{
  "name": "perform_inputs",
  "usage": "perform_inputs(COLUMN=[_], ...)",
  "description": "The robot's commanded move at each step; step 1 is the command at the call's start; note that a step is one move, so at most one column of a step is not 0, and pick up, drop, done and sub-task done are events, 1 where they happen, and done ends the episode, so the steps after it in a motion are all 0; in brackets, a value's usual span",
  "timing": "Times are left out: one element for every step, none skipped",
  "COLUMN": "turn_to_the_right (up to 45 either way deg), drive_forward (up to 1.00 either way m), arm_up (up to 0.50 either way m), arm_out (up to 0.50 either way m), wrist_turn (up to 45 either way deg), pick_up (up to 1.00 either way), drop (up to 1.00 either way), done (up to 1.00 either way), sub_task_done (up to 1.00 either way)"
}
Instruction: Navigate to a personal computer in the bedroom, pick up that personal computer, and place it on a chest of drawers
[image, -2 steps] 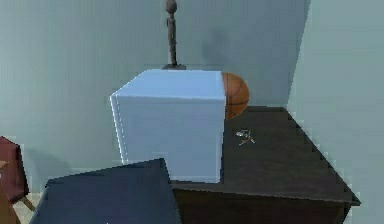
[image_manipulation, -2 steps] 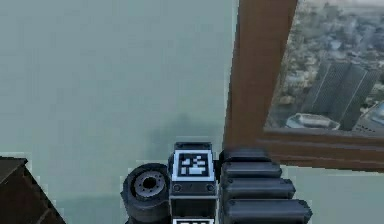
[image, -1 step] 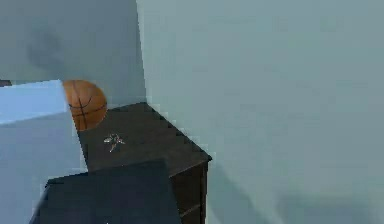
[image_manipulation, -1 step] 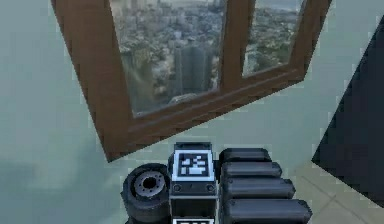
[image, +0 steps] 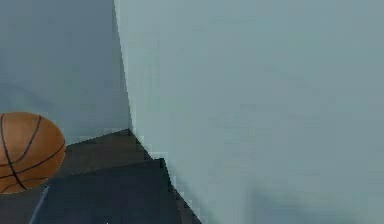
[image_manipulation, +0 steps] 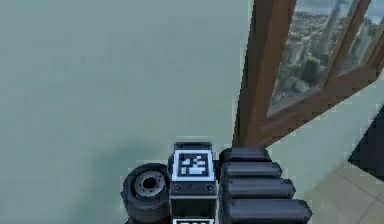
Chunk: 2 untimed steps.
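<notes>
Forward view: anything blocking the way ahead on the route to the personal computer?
A pale wall stands close ahead, across the view's middle and right, meeting a greyer wall at a corner. A basketball shows at the left edge, by a dark flat surface. Whether they lie on the route to the computer cannot be told.

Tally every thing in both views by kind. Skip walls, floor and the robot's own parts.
Basketball: 1
Wood-framed window: 1
Dark flat-topped surface: 1
Dark shape beside the window, too cut off to name: 1
Total: 4
</notes>
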Motion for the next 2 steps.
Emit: perform_inputs(turn_to_the_right=[-45.0, -24.0], drive_forward=[0.0, 0.0], arm_up=[0.0, 0.0], arm_out=[0.0, 0.0], wrist_turn=[0.0, 0.0], pick_up=[0.0, 0.0], drop=[0.0, 0.0], done=[0.0, 0.0], sub_task_done=[0.0, 0.0])
